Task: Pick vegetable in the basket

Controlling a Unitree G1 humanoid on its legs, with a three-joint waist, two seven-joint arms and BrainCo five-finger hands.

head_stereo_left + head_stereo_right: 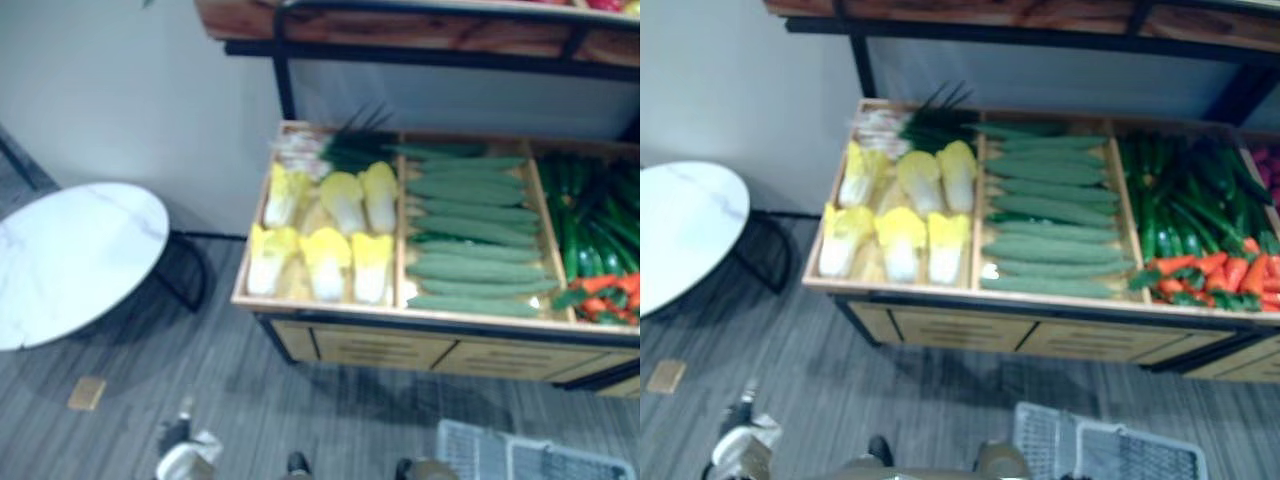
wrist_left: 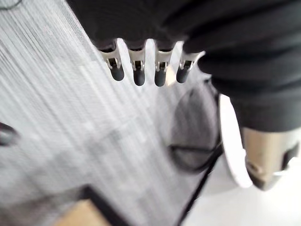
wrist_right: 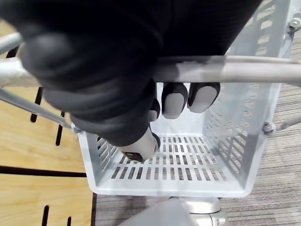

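Note:
A wooden display stand [image 1: 420,345] holds pale yellow cabbages [image 1: 325,260], long light green cucumbers [image 1: 470,230], dark green vegetables [image 1: 590,220] and orange carrots [image 1: 610,295]. A grey slotted plastic basket [image 1: 540,458] hangs low in front of the stand, at my right. My right hand [image 3: 117,70] is curled round the basket's metal handle [image 3: 230,68], and the basket's slotted bottom [image 3: 188,165] holds nothing. My left hand [image 2: 138,70] hangs over the grey floor with its fingers straight, holding nothing.
A round white marble-look table [image 1: 70,255] on dark legs stands left of the stand. A dark-framed wooden upper shelf [image 1: 430,30] overhangs the back of the stand. A small tan square [image 1: 87,393] lies on the striped grey floor.

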